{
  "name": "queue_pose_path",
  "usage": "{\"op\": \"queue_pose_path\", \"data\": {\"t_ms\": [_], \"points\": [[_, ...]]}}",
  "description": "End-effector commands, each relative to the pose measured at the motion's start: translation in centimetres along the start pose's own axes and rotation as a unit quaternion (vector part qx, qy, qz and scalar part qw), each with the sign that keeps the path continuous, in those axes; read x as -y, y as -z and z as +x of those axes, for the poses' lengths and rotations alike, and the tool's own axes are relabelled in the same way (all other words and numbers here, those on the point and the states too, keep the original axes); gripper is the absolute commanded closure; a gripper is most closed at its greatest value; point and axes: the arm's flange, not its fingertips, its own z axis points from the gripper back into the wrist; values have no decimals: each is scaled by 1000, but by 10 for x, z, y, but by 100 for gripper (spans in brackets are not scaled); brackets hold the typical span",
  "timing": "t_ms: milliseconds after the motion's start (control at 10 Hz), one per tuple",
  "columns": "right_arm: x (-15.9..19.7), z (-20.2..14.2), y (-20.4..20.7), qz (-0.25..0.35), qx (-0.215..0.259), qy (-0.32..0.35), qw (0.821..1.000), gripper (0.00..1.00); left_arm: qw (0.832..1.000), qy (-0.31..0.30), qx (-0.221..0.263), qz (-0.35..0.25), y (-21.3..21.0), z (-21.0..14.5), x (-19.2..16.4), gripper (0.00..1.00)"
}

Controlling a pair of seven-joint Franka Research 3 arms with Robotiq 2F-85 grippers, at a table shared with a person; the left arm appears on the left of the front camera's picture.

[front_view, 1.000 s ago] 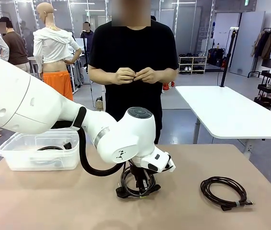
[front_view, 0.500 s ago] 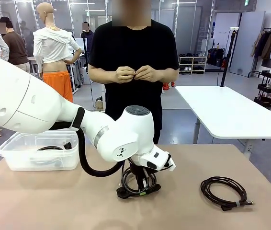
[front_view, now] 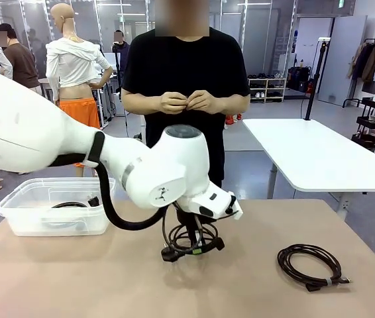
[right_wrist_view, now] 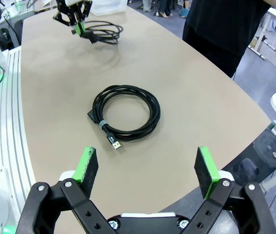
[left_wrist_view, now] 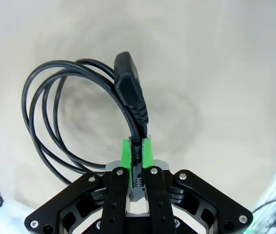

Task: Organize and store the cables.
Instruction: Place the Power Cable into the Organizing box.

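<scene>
My left gripper [front_view: 199, 249] is shut on a thin black cable [front_view: 171, 253] wound in a coil, which hangs just above the middle of the table. In the left wrist view the green pads [left_wrist_view: 126, 152] clamp the cord just below its plug [left_wrist_view: 129, 90], with the loops spreading to the left. A second coiled cable [front_view: 307, 249] with a pale tie band lies flat on the table to the right. My right gripper [right_wrist_view: 147, 168] hovers open above and short of that cable [right_wrist_view: 153, 113]. A third cable [front_view: 68, 205] rests inside the clear bin [front_view: 15, 218].
The clear plastic bin stands at the table's far left. A person in a black shirt stands at the far edge with both hands [front_view: 187, 103] held together at the chest. A white table [front_view: 307, 156] stands behind on the right.
My left arm has risen, lifting the held coil off the tabletop. The right-hand cable and the person have not moved.
</scene>
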Motion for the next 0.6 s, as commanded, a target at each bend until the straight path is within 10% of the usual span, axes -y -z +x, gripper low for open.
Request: {"op": "queue_pose_path", "data": {"t_ms": [0, 500], "points": [[-3, 5, 1, -9, -1, 13, 1000, 0, 999, 43, 16, -1, -36, -36, 5, 100], [-3, 5, 1, -9, -1, 13, 1000, 0, 991, 88, 19, 95, -105, -143, -33, 100]]}}
